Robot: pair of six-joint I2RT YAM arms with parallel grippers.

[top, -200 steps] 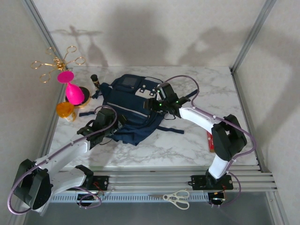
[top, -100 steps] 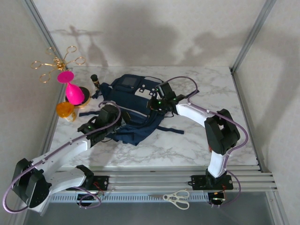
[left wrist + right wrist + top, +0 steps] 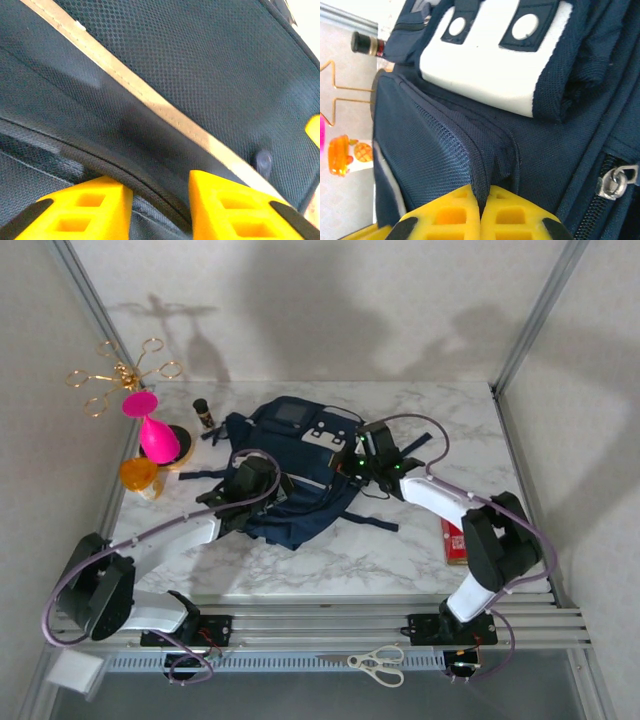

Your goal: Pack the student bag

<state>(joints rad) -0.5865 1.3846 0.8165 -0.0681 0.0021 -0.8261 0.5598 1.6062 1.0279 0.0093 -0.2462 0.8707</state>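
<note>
The student bag, navy blue with grey-white patches, lies in the middle of the marble table. My right gripper is at its right side, shut on a raised fold of navy fabric along a seam, and its tips nearly touch. A zipper pull hangs to the right of it. My left gripper presses against the bag's left side. Its yellow fingers stand apart, with the bag's dark piped edge running between them below a pale stripe.
At the left edge of the table stand a pink vase shape, an orange item, a small dark bottle and a gold wire stand. A red flat object lies at the right. Scissors rest on the front rail.
The left gripper has moved right and forward onto the bag's left side. The right gripper has drawn to the right with the fabric, and the bag has shifted slightly right.
</note>
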